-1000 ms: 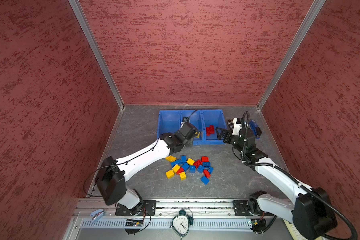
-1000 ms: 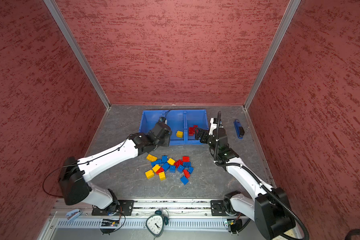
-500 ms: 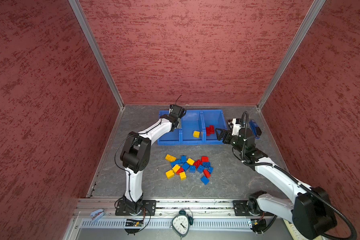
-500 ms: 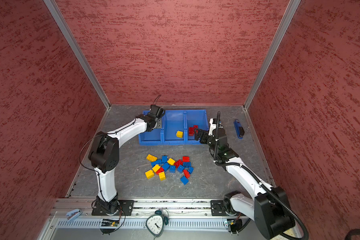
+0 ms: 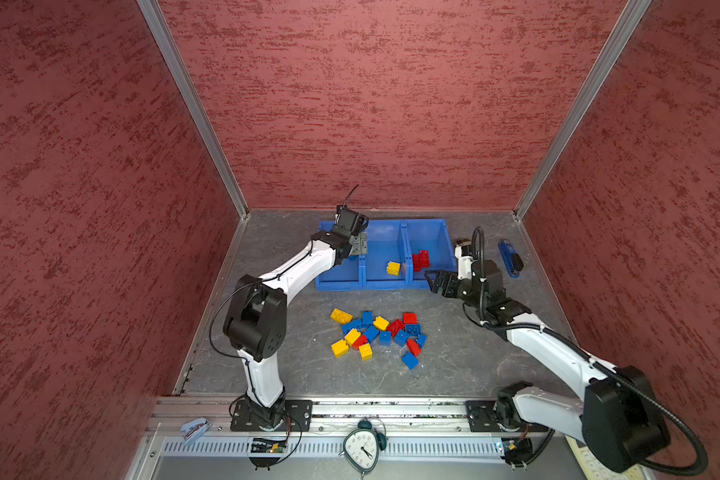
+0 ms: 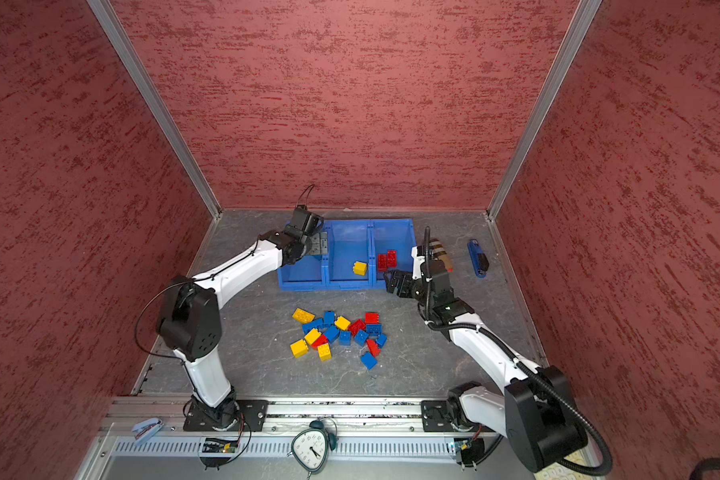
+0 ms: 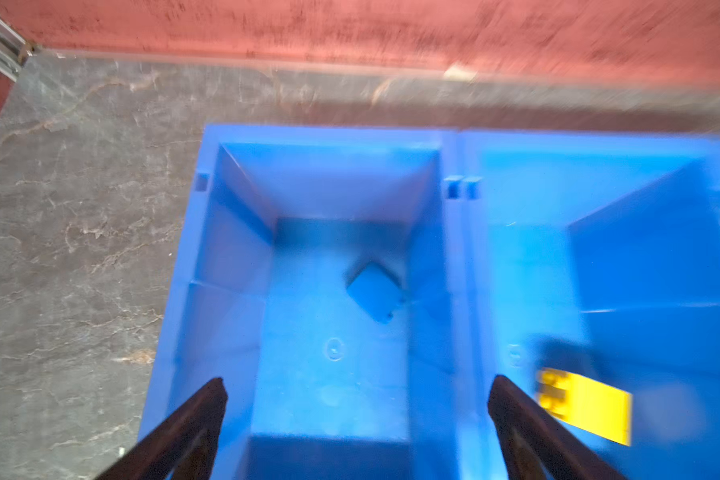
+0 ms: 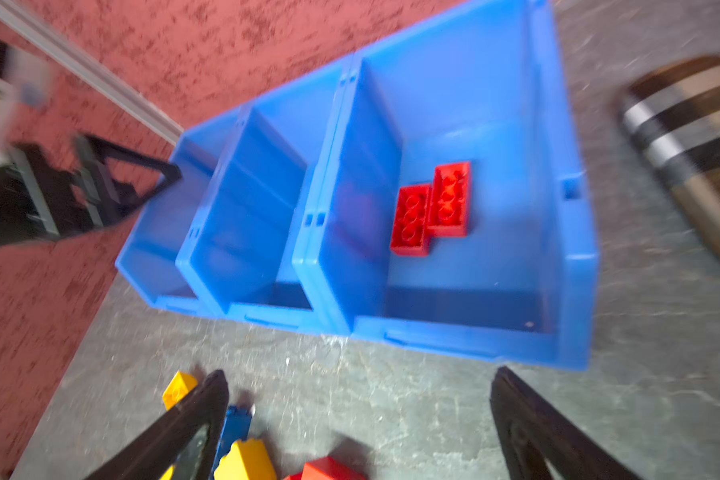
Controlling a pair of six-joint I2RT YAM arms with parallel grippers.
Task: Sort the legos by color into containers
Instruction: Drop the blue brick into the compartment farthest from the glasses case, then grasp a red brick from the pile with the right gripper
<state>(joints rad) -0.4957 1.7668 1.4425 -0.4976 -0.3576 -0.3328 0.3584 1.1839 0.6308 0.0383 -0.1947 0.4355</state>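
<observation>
So the left jaws are spread wide with nothing between them, hanging right over the left-end bin (image 7: 233,232) of the 3 joined blue bins. 1 blue brick (image 7: 373,291) is inside that bin. It looks turned corner-on in the left wrist view, and it's too blurry to tell if it's lying flat on the bin floor.

The right jaws are wide apart too and holding nothing. They're over the bench (image 5: 454,365), just in front of the right-end bin (image 8: 495,137). That bin has 2 red bricks (image 8: 429,208) lying side by side and touching, studs down. The middle bin (image 5: 381,245) has 1 yellow brick (image 5: 393,267) near its front right corner.

The rest of the legos (image 5: 377,336) are in a loose heap on the bench in front of the bins, with red, yellow and blue all mixed. A tan plaid case (image 8: 691,137) lies just beside the right-end bin, and a blue-and-black stapler (image 5: 511,258) is further out past it. There's an alarm clock (image 5: 362,442) down by the front rail.
</observation>
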